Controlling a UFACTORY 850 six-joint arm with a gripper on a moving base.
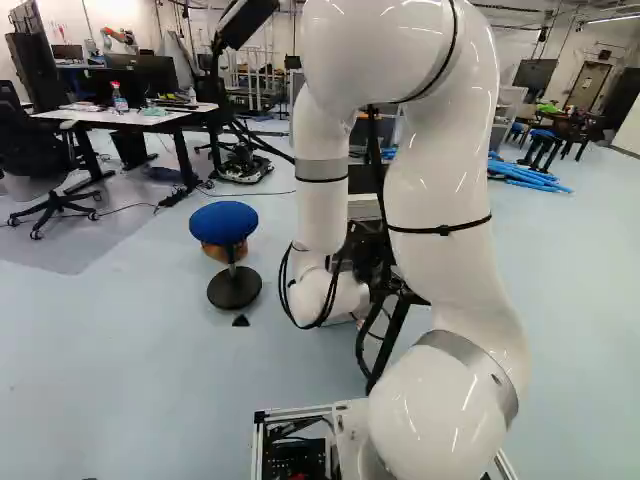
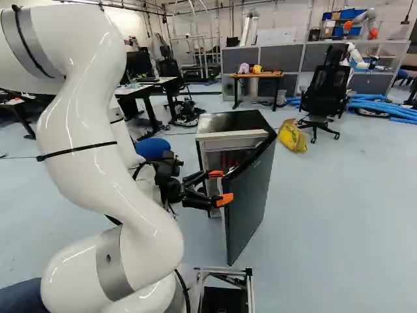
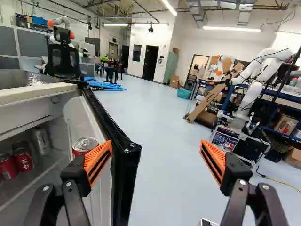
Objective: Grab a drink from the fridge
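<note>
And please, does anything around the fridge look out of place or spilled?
The crumpled yellow bag near the fridge looks odd, lying on the floor as if dropped. I see no spill; the visible cans stand upright.

Boxy black fridge [image 2: 228,121] on floor [image 2: 326,222]; round blue-seated stool [image 1: 223,221] left, crumpled yellow bag [image 2: 292,136] right. Cylindrical red metal cans [image 3: 23,159] on inner shelf [image 3: 43,172]; another inside door [image 2: 251,199].

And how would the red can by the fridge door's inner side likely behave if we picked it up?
The red can is metal-topped, so probably stiff, though a hard squeeze might dent it. Its smooth, round shape could slip or, if laid over, roll. Its weight can't be judged.
</note>
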